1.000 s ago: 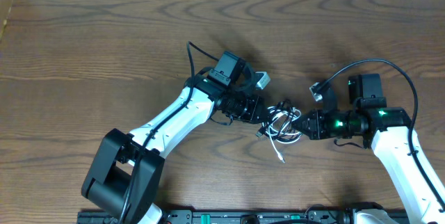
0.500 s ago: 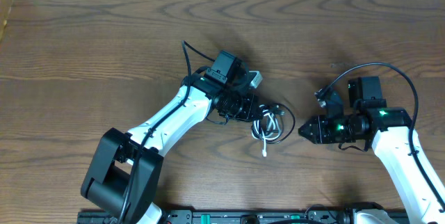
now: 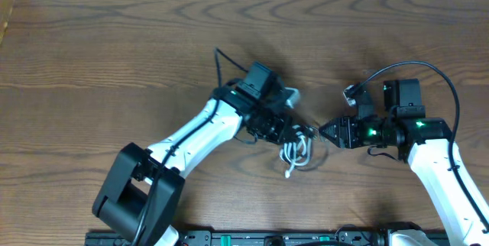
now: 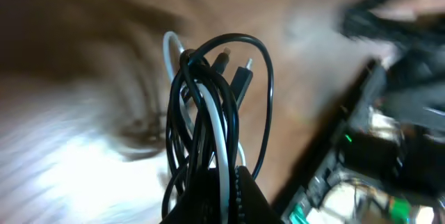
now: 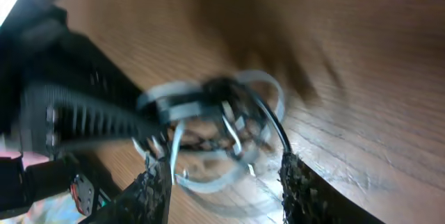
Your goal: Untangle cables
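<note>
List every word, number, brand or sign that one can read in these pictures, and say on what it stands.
None: no text can be read in any view.
Overhead, the cables, the left gripper, the right gripper and the table show no readable label.
Both wrist views are too blurred to read anything.

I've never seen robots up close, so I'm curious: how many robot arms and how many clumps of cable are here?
Robot arms: 2, the left arm and the right arm
Cable bundles: 1, the cable bundle, black and white cords mixed
Total: 3
</note>
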Available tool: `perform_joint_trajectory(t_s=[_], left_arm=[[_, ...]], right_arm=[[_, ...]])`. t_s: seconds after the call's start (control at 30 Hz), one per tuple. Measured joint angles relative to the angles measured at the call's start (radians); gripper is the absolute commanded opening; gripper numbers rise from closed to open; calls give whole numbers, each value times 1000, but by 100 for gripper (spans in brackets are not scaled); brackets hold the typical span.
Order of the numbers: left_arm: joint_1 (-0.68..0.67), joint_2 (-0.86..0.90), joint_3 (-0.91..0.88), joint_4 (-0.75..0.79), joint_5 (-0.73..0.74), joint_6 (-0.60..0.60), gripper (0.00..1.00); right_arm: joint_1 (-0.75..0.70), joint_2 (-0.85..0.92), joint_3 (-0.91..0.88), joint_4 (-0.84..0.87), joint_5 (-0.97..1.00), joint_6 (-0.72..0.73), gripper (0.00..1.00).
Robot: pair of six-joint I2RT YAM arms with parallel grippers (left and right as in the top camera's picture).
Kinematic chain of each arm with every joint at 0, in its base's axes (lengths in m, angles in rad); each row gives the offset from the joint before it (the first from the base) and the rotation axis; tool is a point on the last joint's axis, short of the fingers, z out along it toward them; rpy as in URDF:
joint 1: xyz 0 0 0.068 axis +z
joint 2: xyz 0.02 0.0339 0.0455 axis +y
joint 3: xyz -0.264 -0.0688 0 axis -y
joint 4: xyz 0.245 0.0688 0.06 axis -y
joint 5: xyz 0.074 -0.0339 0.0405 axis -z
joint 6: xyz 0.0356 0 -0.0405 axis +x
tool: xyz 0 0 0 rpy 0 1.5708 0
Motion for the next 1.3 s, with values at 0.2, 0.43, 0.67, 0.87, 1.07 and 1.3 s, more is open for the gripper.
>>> perform_joint_trajectory(t_s=[0.2, 0.43, 0.67, 0.87, 1.07, 1.3], left_arm=[[-11, -8, 0, 0, 60, 43, 7], [17, -142, 0, 5, 71, 57, 8], [17, -213, 0, 12, 77, 56, 7], [17, -213, 0, 62, 105, 39, 7], [17, -213, 0, 69, 122, 29, 7], [53, -213, 0, -35, 84, 28, 7]], right_arm=[[24, 0, 0, -22, 93, 52, 51], [24, 0, 0, -32, 156, 83, 55], [54, 0, 0, -29, 121, 80, 55], [102, 0, 0, 10, 111, 78, 43], [134, 0, 0, -12, 243, 178, 1], [134, 0, -6, -105, 620, 447, 1]])
